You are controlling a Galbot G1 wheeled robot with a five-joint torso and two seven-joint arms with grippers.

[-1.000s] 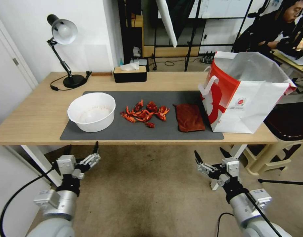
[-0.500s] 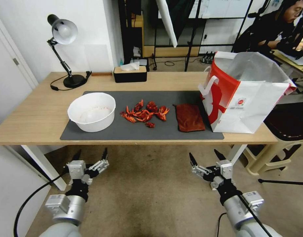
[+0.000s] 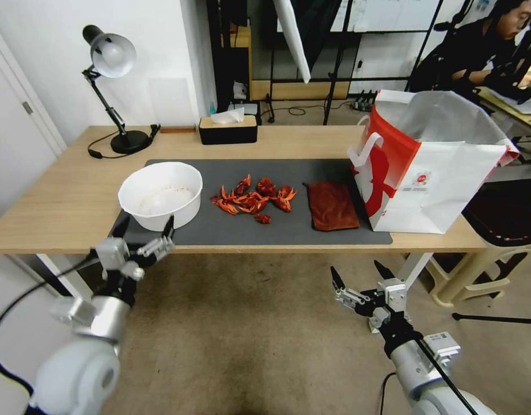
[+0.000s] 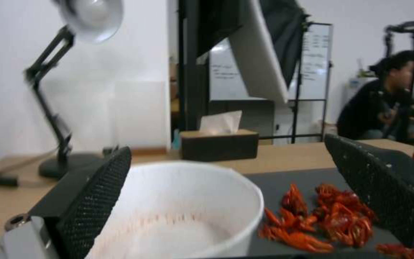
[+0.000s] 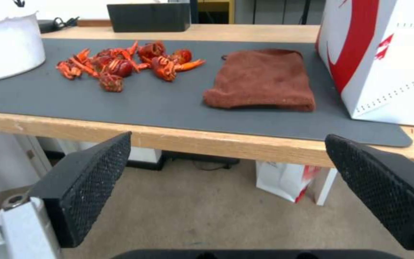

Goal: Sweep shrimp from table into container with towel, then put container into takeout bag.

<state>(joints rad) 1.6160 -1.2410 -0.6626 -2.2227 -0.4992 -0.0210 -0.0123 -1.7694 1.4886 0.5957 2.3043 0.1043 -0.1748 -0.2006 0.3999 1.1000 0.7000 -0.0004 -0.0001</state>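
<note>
Left gripper (image 3: 145,226): jaws wide apart, empty, at the table (image 3: 58,196) front edge just before the white bowl (image 3: 160,195). Right gripper (image 3: 357,275): spread, empty, below the edge. Towel (image 3: 332,205) lies flat between shrimp (image 3: 254,199) and takeout bag (image 3: 432,167), long axis front-to-back.

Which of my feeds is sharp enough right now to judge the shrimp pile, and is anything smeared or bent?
Right wrist view: sharp, shrimp and towel crisp. Left wrist view: soft and smeared, bowl rim and lamp blurred. Head view: clear centre, table edges bowed by the wide lens, bag stretched.
</note>
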